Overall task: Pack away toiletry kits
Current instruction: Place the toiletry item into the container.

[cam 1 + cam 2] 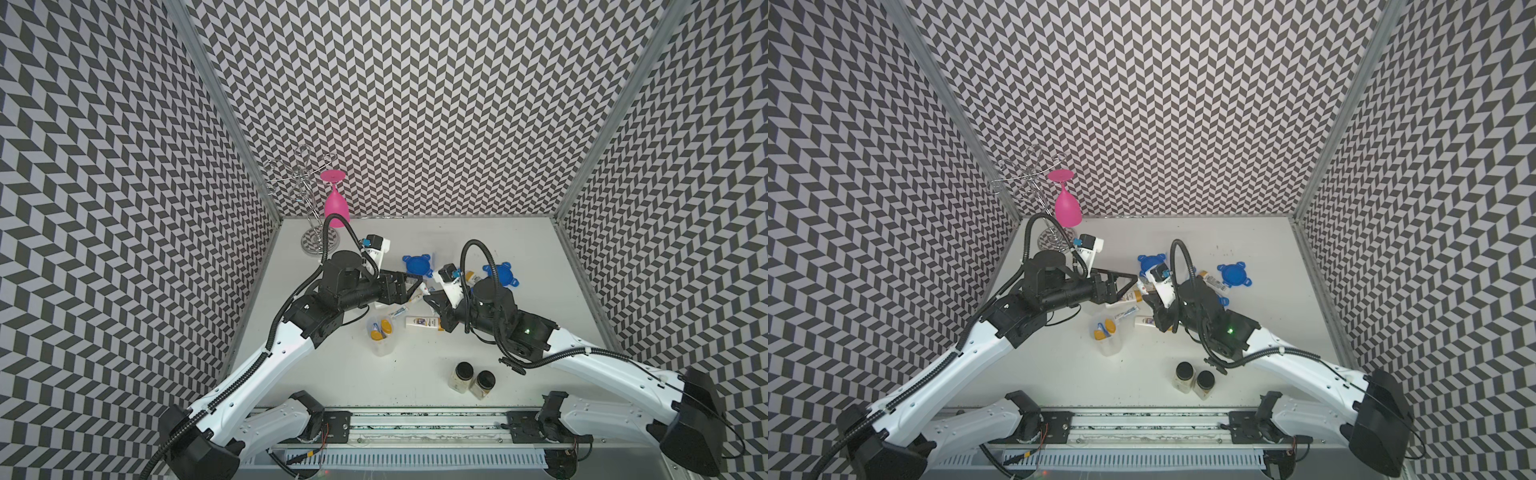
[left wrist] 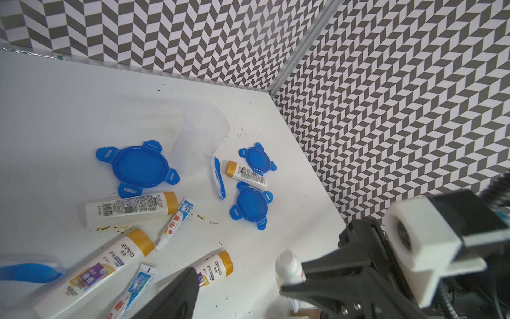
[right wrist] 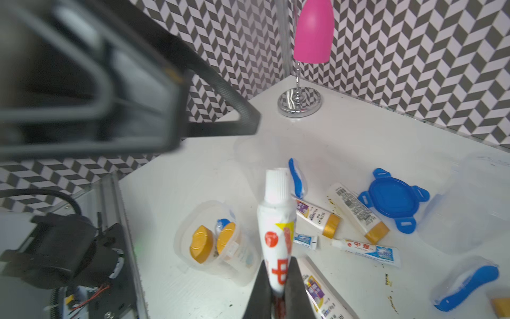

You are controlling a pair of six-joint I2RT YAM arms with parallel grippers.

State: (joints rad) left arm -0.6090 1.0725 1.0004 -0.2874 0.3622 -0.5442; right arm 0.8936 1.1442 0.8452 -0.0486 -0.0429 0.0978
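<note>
Only my right wrist view shows it plainly: the right gripper (image 3: 278, 269) is clamped on a toothpaste tube (image 3: 276, 221), cap standing out past the jaws. In a top view the left gripper (image 1: 1127, 284) gapes wide and empty, just beside.

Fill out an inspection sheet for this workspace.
Surface: white table, brown specks among the toiletries.
Job's things: one clear tub holds two gold-capped bottles; loose bottles, toothpaste tubes, toothbrushes and three blue lids lie around.
Clutter: two black-capped jars; pink wine glass hanging inverted on chrome rack.
Grippers: left gripper open; right gripper shut on toothpaste tube.
Cables: black hoses run along both arms, no snag seen.
Surroundings: chevron-patterned walls on three sides.
</note>
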